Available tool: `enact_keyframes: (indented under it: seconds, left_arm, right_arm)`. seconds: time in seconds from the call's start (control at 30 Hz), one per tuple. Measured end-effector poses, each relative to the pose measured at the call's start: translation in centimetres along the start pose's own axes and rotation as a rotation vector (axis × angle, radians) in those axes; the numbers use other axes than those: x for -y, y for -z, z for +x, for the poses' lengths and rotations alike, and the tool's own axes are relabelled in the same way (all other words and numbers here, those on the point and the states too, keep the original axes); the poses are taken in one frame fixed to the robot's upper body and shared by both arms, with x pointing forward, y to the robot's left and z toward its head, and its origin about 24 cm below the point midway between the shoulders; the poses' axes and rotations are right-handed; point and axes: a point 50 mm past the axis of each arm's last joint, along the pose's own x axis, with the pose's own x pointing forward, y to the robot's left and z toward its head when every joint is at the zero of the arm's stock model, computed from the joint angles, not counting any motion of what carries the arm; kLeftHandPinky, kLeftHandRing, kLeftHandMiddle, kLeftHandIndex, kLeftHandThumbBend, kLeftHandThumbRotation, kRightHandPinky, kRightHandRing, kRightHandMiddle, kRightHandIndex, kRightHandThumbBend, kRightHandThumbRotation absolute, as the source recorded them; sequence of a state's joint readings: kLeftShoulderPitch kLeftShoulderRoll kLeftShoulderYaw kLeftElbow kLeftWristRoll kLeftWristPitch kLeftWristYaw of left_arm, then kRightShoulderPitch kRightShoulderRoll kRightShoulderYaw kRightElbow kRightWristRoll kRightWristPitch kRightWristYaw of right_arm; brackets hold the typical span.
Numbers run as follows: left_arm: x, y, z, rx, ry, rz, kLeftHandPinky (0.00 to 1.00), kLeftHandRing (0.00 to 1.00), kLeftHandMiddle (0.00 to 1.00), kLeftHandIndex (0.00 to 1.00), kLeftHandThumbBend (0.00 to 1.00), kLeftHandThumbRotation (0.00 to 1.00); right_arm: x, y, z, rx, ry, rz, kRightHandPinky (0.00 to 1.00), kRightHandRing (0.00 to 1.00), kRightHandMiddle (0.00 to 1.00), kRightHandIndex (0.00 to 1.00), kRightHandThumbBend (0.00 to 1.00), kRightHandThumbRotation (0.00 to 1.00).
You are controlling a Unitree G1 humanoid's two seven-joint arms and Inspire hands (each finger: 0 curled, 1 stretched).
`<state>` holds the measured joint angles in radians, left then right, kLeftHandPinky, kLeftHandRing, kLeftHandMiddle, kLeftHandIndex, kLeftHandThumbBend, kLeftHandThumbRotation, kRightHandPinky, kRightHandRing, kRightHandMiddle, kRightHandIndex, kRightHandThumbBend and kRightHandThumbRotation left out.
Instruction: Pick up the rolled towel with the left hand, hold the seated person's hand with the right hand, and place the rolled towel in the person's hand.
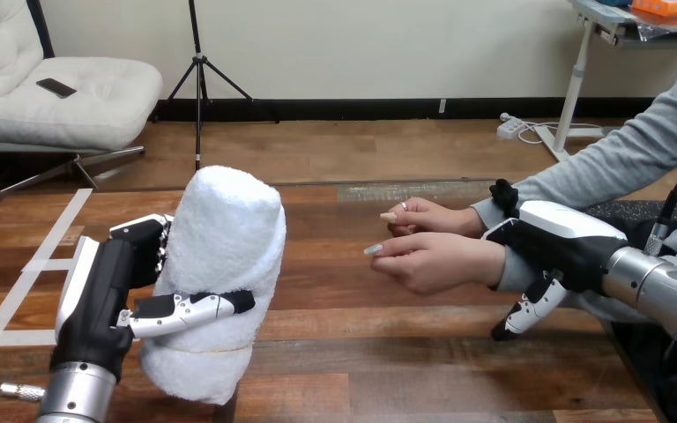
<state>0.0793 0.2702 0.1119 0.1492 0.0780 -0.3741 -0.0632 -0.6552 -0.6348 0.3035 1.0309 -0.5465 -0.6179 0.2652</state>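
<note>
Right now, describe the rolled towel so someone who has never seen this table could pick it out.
On the left half of the wooden table, the robot's left hand comes in from the bottom edge. The rolled towel stands in its grip, thumb curled across the front. It is the only white, fluffy cylinder, clear of the person's hands at the right.

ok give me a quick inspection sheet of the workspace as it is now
surface: wooden table, pale tape strips at its left
job's things: rolled towel near upright, in the left hand; the person's hands held out over the table from the right, holding nothing, apart from the towel
clutter: nothing seen
hands: left hand curled round the rolled towel; right hand against the person's wrist, grip not clear
cables: a black one at each robot arm; cords by a power strip on the floor behind
surroundings: a person seated at the table's right side
</note>
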Motion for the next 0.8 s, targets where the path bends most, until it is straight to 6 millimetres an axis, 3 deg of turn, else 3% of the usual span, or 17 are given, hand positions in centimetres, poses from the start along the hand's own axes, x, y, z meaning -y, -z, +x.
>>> enact_keyframes:
  seconds: [0.8]
  left_arm:
    - [-0.34,0.07,-0.13,-0.004,-0.015,0.007,0.28,0.33,0.37,0.41,0.59,0.00]
  right_arm:
    - [0.23,-0.28,-0.04,0.034,0.025,0.024,0.33,0.36,0.41,0.43,0.61,0.00]
